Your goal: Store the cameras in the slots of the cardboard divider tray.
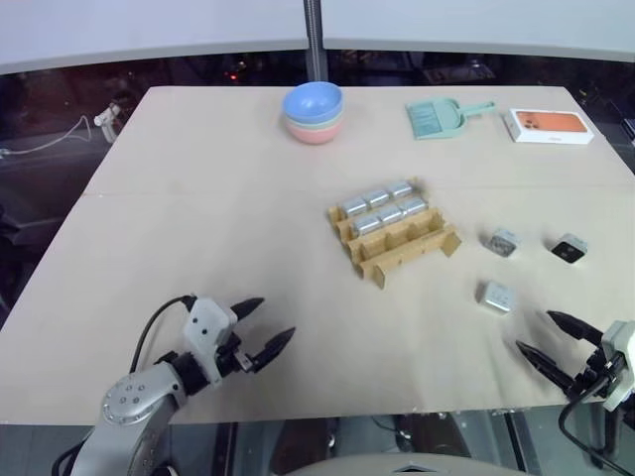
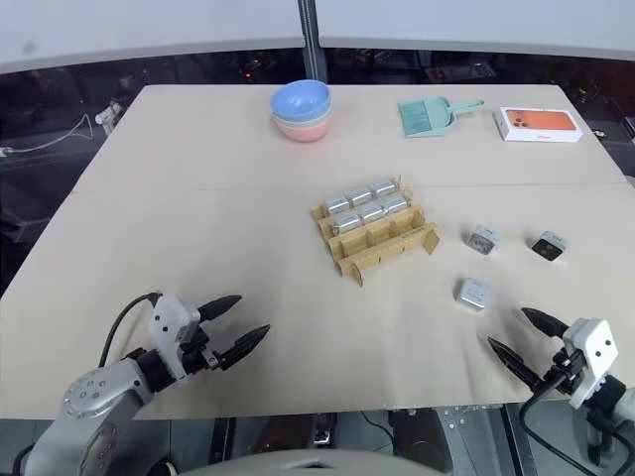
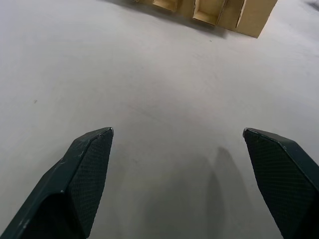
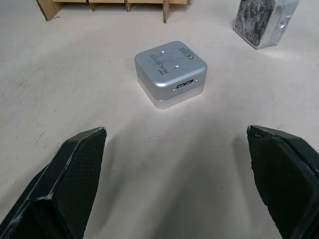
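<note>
A small brown cardboard divider tray point(image 1: 394, 232) with crossed strips sits near the middle of a pale beige table point(image 1: 198, 218), six silver-grey boxy cameras point(image 1: 383, 207) already filling its two far rows while the near row of slots stands empty. Three more loose cameras lie on the table to the tray's right: one lying flat point(image 1: 495, 297) nearest the robot, another point(image 1: 503, 242) beyond it, and a third showing a dark lens face point(image 1: 570, 248) farthest right.

The left gripper point(image 1: 263, 328) hovers over bare table at the near left, well apart from the tray, its two black fingers spread wide and holding nothing. The right gripper point(image 1: 552, 339) hangs near the front right edge, fingers likewise wide apart and empty, pointing toward the flat-lying camera.

The right wrist view brings out that camera's printed label and a small port on its side point(image 4: 171, 72). The left wrist view catches the tray's open near slots point(image 3: 214, 11) beyond bare table.

Along the far edge stand stacked pastel bowls point(image 1: 314, 112), a teal dustpan point(image 1: 440, 117) and a flat white-and-orange box point(image 1: 551, 125).
</note>
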Robot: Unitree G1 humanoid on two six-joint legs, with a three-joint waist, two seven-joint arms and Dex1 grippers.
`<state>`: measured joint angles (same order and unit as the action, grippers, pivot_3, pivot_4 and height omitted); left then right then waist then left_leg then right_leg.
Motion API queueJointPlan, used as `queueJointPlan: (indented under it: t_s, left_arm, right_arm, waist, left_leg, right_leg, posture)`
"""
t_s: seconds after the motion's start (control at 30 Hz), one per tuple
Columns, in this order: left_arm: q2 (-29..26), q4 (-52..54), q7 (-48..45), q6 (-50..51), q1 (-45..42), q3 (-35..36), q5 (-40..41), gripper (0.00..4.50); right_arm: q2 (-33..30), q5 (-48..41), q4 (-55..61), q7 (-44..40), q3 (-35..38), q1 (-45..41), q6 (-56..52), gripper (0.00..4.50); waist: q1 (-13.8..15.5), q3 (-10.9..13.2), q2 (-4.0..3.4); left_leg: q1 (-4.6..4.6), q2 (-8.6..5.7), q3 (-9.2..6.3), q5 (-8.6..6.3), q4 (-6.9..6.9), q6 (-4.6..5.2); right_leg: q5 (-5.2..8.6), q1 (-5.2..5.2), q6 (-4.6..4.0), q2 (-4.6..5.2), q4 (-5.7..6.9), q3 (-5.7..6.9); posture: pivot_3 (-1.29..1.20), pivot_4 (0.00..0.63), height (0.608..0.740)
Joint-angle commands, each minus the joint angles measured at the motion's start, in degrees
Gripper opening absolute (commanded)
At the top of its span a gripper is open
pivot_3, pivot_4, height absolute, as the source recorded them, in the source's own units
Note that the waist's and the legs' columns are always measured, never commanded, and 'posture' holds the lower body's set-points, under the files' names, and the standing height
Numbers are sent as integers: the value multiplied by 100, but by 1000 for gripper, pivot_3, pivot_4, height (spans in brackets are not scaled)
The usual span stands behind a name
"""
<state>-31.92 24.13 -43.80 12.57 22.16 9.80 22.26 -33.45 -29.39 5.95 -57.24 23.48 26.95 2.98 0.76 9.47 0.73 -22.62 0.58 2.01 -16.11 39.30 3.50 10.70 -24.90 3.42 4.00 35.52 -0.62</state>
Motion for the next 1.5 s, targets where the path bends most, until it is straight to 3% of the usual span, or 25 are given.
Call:
queueJointPlan:
  t_s: [0.03, 1.0, 1.13, 1.5]
  left_arm:
    - [-66, 159, -47, -62, -1, 80, 56, 4311]
    - [-169, -5, -569, -184, -342, 273, 382, 4311]
    - [-881, 444, -1726, 413, -581, 603, 1723, 4311]
    - [-2591, 287, -2907, 1406, -2049, 1011, 2742, 4311]
  right_arm:
    - [-55, -13, 144, 36, 156, -1, 38, 4500]
    - [24, -14, 374, 303, 60, -110, -152, 4500]
    - [171, 228, 409, 559, -251, -296, -135, 4500]
    - [119, 570, -156, 772, -631, -1090, -360, 4500]
  waist:
    - [0, 0, 0]
    - [0, 0, 0]
    - [-2, 1, 2]
    - [-4, 10, -11]
  left_leg:
    - [0, 0, 0, 0, 0, 0]
    - [-1, 0, 0, 0, 0, 1]
    - [-2, 1, -2, 1, 0, 1]
    - [-17, 0, 13, 2, -1, 2]
  right_leg:
    - [0, 0, 0, 0, 0, 0]
    - [0, 0, 0, -2, 0, 2]
    - [0, -1, 0, -4, 0, 4]
    - [-1, -20, -1, -21, 3, -8]
  posture:
    - [0, 150, 740]
    - [0, 150, 740]
    - [0, 150, 740]
    - [0, 150, 740]
